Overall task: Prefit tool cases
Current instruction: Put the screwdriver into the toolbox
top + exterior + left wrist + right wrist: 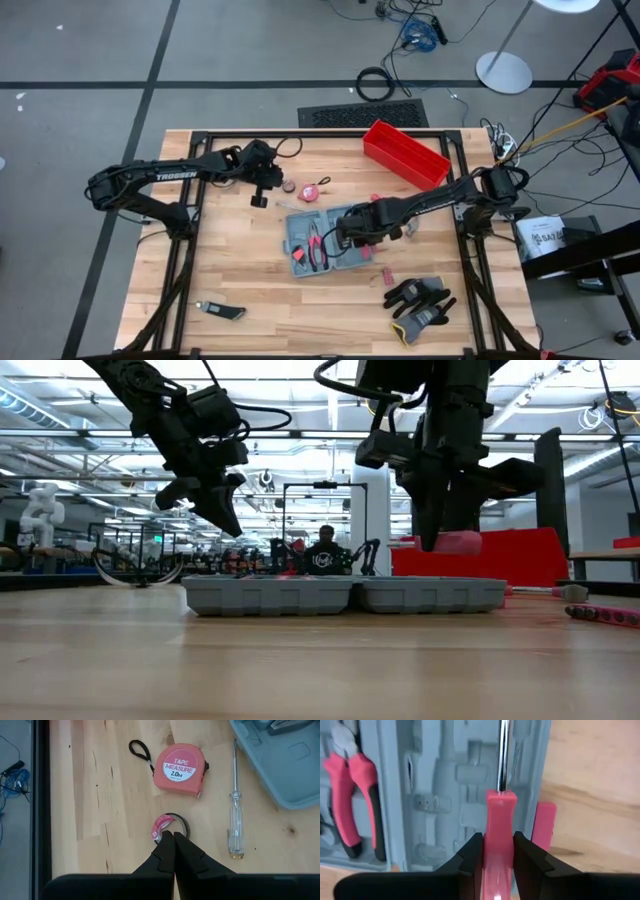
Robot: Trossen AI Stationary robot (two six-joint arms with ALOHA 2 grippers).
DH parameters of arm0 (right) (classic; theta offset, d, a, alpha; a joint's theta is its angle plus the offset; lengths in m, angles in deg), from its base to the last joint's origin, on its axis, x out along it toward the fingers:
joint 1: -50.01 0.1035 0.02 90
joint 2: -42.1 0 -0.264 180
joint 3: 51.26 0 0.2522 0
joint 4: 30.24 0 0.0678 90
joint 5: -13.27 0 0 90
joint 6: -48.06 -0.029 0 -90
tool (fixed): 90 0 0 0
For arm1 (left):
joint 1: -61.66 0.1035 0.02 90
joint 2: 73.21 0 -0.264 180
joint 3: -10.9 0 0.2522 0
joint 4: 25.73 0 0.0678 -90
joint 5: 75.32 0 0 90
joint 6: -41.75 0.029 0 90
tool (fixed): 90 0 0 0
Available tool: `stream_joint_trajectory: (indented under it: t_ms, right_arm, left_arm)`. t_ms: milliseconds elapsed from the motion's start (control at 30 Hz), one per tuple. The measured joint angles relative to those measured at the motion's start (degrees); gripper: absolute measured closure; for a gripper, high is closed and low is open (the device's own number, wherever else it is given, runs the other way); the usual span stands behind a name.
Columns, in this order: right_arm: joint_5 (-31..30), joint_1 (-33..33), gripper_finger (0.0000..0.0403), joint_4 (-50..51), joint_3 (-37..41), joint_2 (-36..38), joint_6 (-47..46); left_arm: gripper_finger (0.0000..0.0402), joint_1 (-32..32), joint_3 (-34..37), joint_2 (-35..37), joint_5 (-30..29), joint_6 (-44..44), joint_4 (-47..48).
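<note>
Right wrist view shows the right claw [498, 851] clamped on the pink handle of a screwdriver [499, 827], its steel shaft running straight ahead from the fingers. Directly beyond and beneath lies the open case [457, 795], so the tool hangs over the grey moulded half nearest the bare counter [592, 780]. A long groove in that moulding runs roughly parallel to the shaft; whether it is the matching slot I cannot tell. Pink-handled pliers [352, 802] already sit in the neighbouring half, at the left of that frame.

From above, the case [308, 240] lies just left of centre on the counter [240, 290], and the right claw [352, 232] is at its right edge. The level view shows the claw above the case [345, 595], the handle clear of the moulding, not yet seated.

My reading: the coming move turns on keeping the shaft in line with the groove and lowering straight down; the case needs no approach from the side, since it is right below.

The left claw [174, 845] is pressed together and empty, hovering over a small tape roll [169, 826] at the upper left of the case, beside a tape measure [180, 769]. The right arm is far the nearer to the slot.
</note>
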Motion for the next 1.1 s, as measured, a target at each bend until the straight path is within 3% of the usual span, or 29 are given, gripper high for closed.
stream_joint_trajectory:
  t_ms: [267,900,1100]
  right_arm:
    - [1.77,-0.03,0.0333,-0.62,0.00,-1.85,0.29]
    - [1.66,-0.35,0.0331,1.01,0.00,-1.98,-0.77]
    - [1.58,-0.35,0.0269,2.23,0.00,-1.98,-1.77]
  left_arm:
    - [0.0400,-0.01,0.00,0.00,3.23,0.07,-0.02]
    - [0.0400,0.01,0.00,0.00,3.21,0.17,0.09]
    - [0.0400,0.01,0.00,0.00,3.23,0.17,0.16]
